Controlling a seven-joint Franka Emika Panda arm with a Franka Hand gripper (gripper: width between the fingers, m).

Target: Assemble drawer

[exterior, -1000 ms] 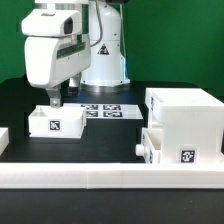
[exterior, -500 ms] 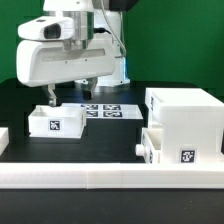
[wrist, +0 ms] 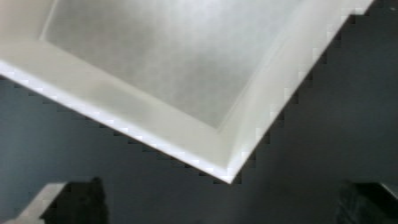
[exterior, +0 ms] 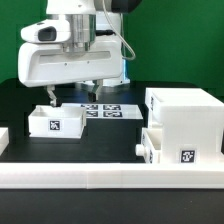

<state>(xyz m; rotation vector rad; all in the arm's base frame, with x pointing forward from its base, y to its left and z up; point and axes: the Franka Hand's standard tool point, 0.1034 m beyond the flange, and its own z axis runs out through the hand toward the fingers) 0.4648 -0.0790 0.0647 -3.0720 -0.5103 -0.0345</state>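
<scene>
Rotated broadside since a second ago, the gripper [exterior: 72, 95] hangs wide open and empty, both fingers beside the tray [exterior: 55, 123], well apart from the housing [exterior: 185, 112]. Dropping now, the fingers would come down outside the tray.

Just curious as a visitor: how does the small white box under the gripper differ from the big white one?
The tray is low and open-topped; the housing is much taller with a closed top. The tray sits under the open gripper at the exterior view's left; the housing stands apart at the right. Both are white plastic.
</scene>
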